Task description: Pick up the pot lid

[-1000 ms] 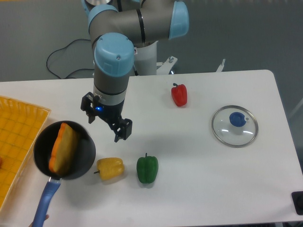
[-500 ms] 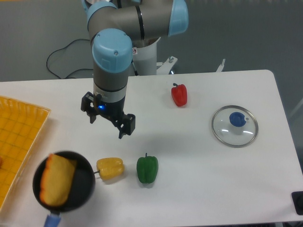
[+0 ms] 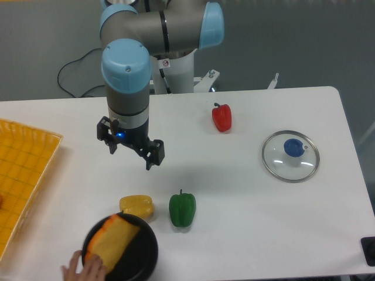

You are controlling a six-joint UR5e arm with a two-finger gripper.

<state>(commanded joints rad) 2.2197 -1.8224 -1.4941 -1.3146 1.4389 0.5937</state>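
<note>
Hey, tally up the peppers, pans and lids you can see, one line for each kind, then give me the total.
Peppers: 3 (red pepper, green pepper, yellow pepper)
Pans: 1 (black pan)
Lids: 1 (pot lid, with a blue knob)
Total: 5

White tbl (image 3: 281, 234) w/ rounded corner, dk grey bkgd (image 3: 310, 41) beyond, thin blk cable (image 3: 59, 76) curving near far edge
</note>
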